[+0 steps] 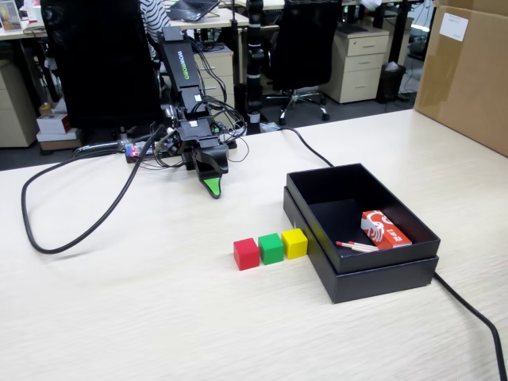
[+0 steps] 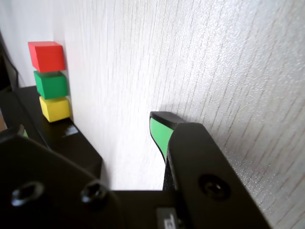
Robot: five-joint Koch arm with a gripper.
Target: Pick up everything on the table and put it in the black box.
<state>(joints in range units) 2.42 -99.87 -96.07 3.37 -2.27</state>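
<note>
- Claw [image 1: 213, 189] hangs low over the counter [image 1: 119, 317], tip pointing down, well short of the cubes. In the fixed view I see only 1 green tip; in the wrist view 1 green-faced jaw and a dark mass beside it. Cannot tell how far it's open. It has hold of nothing.
- Count: 3 cubes, 1 red cube [image 1: 246, 253], 1 green cube [image 1: 271, 248], 1 yellow cube [image 1: 294, 243]. All 3 sit on the counter in a tight row, faces touching or nearly so.
- Yellow end of the row sits just beside the black box [image 1: 361, 278] wall; red end is the free one.
- 1 black box, open top. Already inside: 1 red-and-white packet [image 1: 384, 228] and about 2 thin sticks [image 1: 357, 246], though they're too small to be sure.
- Risk 1: no gap between cubes, so a jaw coming down on green or yellow likely lands on a neighbour and shoves the row. I'd take red first, from the free end.
- Risk 2: at yellow, the outer jaw may hit the box rim and shift the box.
- Risk 3: the black cable [image 1: 48, 230] loops on the counter near the arm base and could snag on a swing.
- Risk 4: a drop onto the packet may bounce a cube.
</note>
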